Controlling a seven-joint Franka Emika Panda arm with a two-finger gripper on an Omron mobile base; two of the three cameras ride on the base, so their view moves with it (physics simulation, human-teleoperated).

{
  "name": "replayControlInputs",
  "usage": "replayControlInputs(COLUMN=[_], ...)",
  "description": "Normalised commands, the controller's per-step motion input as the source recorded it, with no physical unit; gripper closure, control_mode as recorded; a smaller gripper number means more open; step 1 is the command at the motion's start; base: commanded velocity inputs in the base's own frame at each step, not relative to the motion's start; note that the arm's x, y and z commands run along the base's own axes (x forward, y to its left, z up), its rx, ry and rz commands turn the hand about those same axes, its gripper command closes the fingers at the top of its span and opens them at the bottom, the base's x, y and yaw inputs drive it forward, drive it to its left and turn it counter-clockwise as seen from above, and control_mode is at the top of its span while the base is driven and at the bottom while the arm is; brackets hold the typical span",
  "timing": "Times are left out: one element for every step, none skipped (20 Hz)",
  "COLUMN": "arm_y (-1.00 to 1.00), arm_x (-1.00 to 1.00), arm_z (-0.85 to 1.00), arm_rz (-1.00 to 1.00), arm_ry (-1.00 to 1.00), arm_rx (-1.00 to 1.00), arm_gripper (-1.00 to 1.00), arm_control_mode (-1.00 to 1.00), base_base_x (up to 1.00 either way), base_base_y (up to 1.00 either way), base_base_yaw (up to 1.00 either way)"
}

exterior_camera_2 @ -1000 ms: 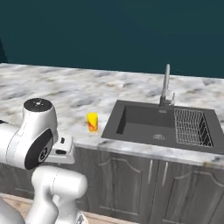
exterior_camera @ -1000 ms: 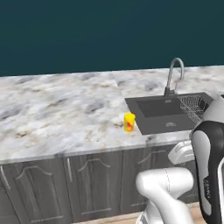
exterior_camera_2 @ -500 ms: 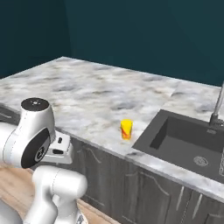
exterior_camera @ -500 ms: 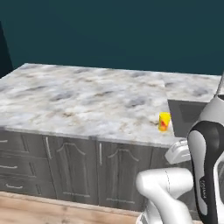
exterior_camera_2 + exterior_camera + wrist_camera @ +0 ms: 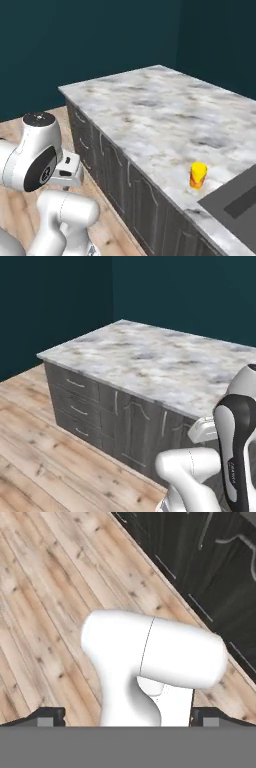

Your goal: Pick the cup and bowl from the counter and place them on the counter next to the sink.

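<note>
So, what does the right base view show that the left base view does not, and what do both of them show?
In the right base view alone: a small yellow cup standing on the counter near its front edge, and beside it a corner of the dark sink. In both views: the counter's far left end, with a stack of drawers under it. Both share the marble counter, the dark grey cabinets, the wooden floor and the teal wall.

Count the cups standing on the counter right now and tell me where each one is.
1. A small yellow cup stands upright on the marble counter, near its front edge, just left of the dark sink corner in the right base view. Others could sit beyond the frame.
</note>
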Motion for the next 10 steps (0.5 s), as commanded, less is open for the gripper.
replayControlInputs(arm_y=[0.0, 0.0, 0.0, 0.0, 0.0, 0.0, 0.0, 0.0, 0.0, 0.0], arm_x=[0.0, 0.0, 0.0, 0.0, 0.0, 0.0, 0.0, 0.0, 0.0, 0.0], arm_z=[0.0, 0.0, 0.0, 0.0, 0.0, 0.0, 0.0, 0.0, 0.0, 0.0], arm_rz=[0.0, 0.0, 0.0, 0.0, 0.0, 0.0, 0.0, 0.0, 0.0, 0.0], arm_ry=[0.0, 0.0, 0.0, 0.0, 0.0, 0.0, 0.0, 0.0, 0.0, 0.0], arm_rx=[0.0, 0.0, 0.0, 0.0, 0.0, 0.0, 0.0, 0.0, 0.0, 0.0], arm_gripper=[-1.0, -1.0, -1.0, -1.0, -1.0, -1.0, -1.0, -1.0, -1.0, -1.0], arm_control_mode=[1.0, 1.0, 1.0, 1.0, 1.0, 1.0, 1.0, 1.0, 1.0, 1.0], base_base_x=[0.0, 0.0, 0.0, 0.0, 0.0, 0.0, 0.0, 0.0, 0.0, 0.0], base_base_y=[0.0, 0.0, 0.0, 0.0, 0.0, 0.0, 0.0, 0.0, 0.0, 0.0], base_base_yaw=[0.73, 0.73, 0.72, 0.72, 0.71, 0.71, 0.71, 0.71, 0.72, 0.72])
